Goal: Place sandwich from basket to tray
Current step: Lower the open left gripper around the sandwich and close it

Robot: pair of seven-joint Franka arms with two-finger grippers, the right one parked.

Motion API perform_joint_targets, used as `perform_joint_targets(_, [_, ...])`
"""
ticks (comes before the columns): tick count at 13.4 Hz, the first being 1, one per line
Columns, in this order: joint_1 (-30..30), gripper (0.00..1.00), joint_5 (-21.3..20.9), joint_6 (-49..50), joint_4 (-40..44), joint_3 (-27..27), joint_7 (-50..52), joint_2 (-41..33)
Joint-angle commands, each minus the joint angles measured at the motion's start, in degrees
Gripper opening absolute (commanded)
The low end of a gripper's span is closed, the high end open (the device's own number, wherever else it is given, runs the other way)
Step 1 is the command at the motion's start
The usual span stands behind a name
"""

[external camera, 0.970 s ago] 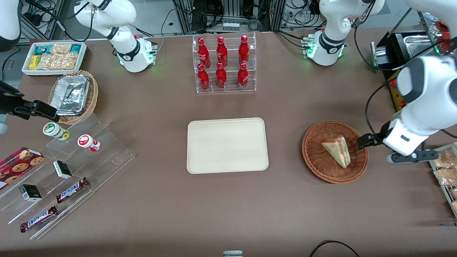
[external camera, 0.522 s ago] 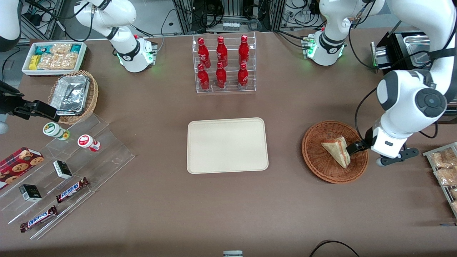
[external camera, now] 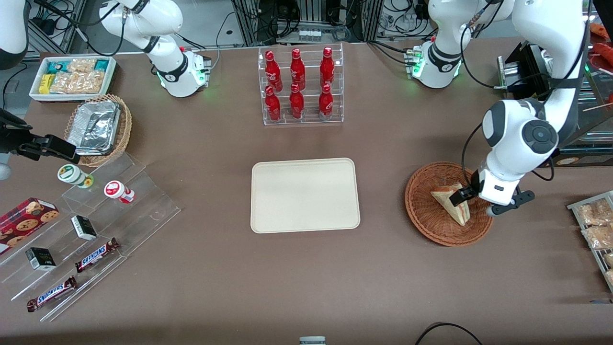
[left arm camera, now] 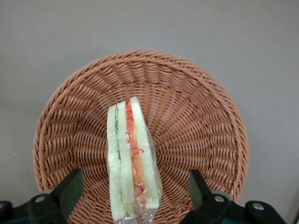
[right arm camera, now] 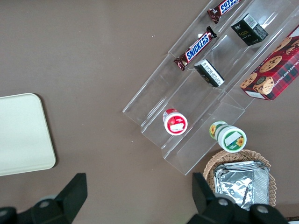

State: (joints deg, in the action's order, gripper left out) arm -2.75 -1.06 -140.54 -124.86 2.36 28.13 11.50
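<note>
The gripper [left arm camera: 133, 196] hangs over the basket [external camera: 424, 211], its fingers spread wide on each side of the sandwich [left arm camera: 131, 158] lying inside. Next it must drop, squeeze, then carry it to the tray [external camera: 304, 195].

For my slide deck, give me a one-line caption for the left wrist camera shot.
Open pincer straddling the sandwich lying in the wicker basket.

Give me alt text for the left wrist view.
A wrapped sandwich stands on edge in a round reddish-brown wicker basket on a brown table. The open pincer hangs above it, one finger to each side, neither touching.
</note>
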Motion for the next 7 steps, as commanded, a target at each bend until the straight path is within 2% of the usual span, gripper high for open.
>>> perform_joint_targets(1, [-0.3, 1.0, -1.0, -1.9, -2.6, 0.5, 1.7, -0.2])
perform_joint_targets(6, [-0.3, 0.98, -1.1, -3.9, -3.0, 0.5, 1.8, 2.1])
perform_joint_targets(7, [-0.3, 0.89, -1.0, -3.9, -2.9, 0.5, 1.8, 2.7])
